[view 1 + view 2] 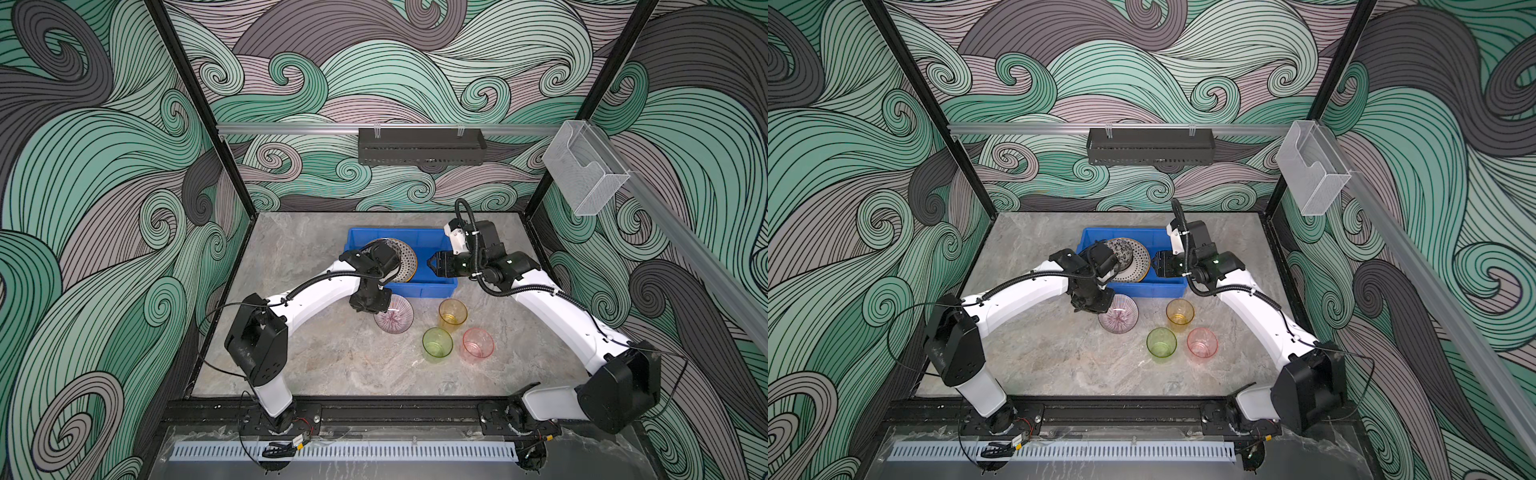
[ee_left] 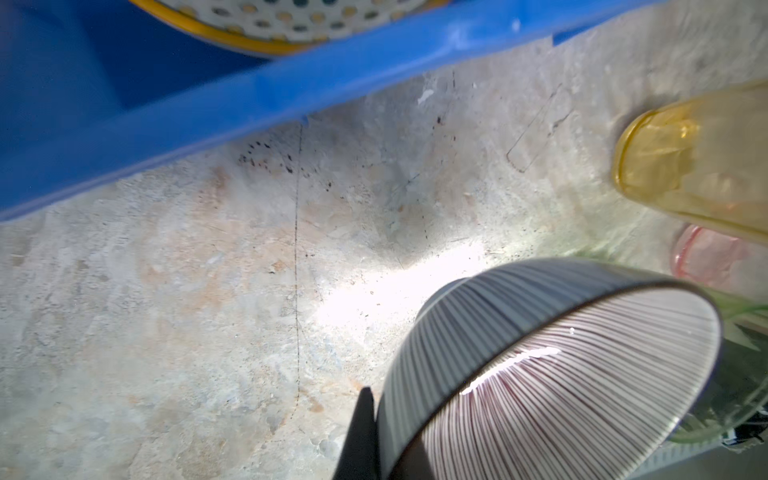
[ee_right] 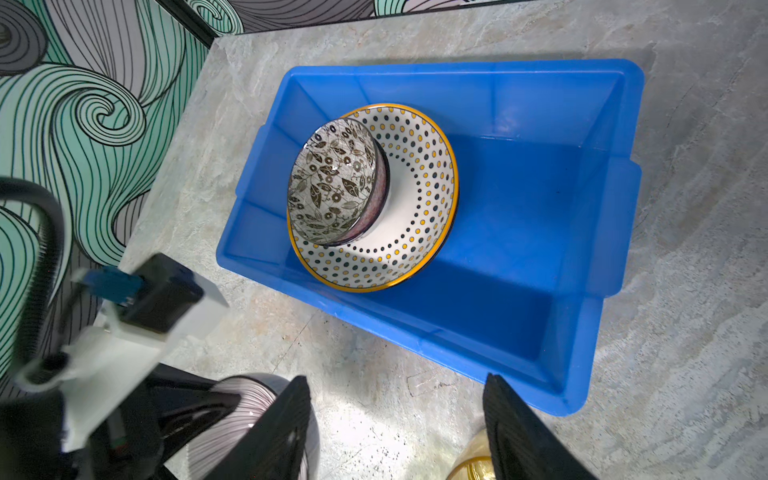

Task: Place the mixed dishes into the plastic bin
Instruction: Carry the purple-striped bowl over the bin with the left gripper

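1. Blue and lipped, the plastic bin (image 1: 430,289) stands at the back of the stone-look tabletop (image 1: 332,357). It already holds two pieces toward one end: a dotted plate (image 3: 415,232) with a yellow rim, and a leaf-patterned bowl (image 3: 332,183) resting on it.
2. Four dishes are outside the bin. A striped bowl (image 1: 397,320) sits just in front of the bin's near wall, and the orange cup (image 1: 453,313), green cup (image 1: 437,343) and pink cup (image 1: 478,344) stand upright, grouped beside it.
3. On the striped bowl's rim the left gripper (image 2: 380,436) is pressed together — one finger shows against the outer wall in the left wrist view. Whether the bowl has left the table I cannot tell.
4. Over the bin's open end the right gripper (image 1: 431,264) hangs with its jaws spread and nothing between them.
5. I judge the job about a third done — the bowl is the step in hand, and the three cups remain.
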`<state>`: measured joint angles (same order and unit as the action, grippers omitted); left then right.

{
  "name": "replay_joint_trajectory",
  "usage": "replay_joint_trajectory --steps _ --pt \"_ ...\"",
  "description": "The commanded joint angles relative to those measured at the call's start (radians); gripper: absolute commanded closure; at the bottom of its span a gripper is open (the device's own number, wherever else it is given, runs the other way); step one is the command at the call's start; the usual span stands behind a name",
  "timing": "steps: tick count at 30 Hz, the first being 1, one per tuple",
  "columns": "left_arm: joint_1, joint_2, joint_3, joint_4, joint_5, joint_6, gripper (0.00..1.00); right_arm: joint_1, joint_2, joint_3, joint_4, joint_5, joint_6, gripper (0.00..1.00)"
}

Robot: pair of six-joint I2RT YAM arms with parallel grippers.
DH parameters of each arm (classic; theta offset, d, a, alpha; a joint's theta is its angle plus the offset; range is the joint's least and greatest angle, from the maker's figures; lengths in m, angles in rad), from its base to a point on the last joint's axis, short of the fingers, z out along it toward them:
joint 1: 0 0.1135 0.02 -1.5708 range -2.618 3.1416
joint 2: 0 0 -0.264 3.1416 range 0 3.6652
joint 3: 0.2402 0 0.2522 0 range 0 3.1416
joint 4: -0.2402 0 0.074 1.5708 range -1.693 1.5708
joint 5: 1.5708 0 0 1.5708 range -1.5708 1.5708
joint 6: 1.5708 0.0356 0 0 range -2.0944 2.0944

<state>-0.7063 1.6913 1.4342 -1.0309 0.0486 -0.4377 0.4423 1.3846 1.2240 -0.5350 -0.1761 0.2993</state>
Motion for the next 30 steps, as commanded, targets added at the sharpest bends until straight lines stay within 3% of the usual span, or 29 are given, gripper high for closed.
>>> replay_joint_trajectory --steps 1,9,30 --pt "0.045 -0.048 0.081 -0.053 -0.008 0.023 1.0 -0.008 -0.04 0.012 -0.036 0.05 -0.017 0.33" --pt "0.15 -0.023 0.198 -0.036 -0.015 0.004 1.0 -0.008 -0.061 0.02 -0.085 0.121 -0.038 0.34" --pt "0.248 0.198 0.436 0.097 -0.013 0.004 1.0 -0.008 -0.075 0.034 -0.199 0.233 -0.089 0.38"
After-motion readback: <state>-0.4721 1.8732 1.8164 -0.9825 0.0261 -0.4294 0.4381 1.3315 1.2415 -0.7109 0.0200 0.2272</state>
